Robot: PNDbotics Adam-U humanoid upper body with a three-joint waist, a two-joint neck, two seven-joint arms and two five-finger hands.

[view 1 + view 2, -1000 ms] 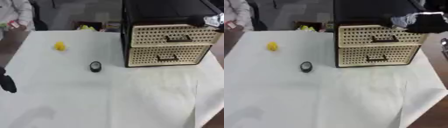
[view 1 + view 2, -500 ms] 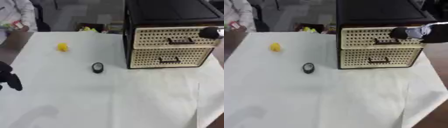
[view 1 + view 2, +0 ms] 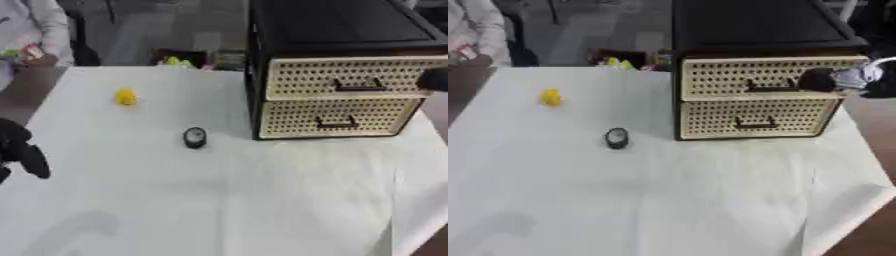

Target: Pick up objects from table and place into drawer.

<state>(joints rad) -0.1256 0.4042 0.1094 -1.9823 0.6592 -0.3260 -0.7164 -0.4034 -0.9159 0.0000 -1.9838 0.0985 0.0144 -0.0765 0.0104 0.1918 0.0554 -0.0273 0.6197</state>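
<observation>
Standing at the white-clothed bench's [image 3: 710, 200] far right, a perforated cream two-drawer cabinet [image 3: 754, 102] is met by the right hand [image 3: 833, 80] beside the upper handle [image 3: 770, 87]; finger state cannot be told. A small yellow object [image 3: 125, 96] and a round black one [image 3: 194, 137] lie apart at left. The left hand [image 3: 22, 152] is seen at the left edge with fingers hanging relaxed.

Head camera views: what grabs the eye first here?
The two-drawer cabinet with cream perforated fronts, standing at the table's far right, both drawers closed. The right robot hand is at the upper drawer's front near its handle. On the white tablecloth, a small yellow object lies far left and a dark round object nearer the cabinet.
</observation>
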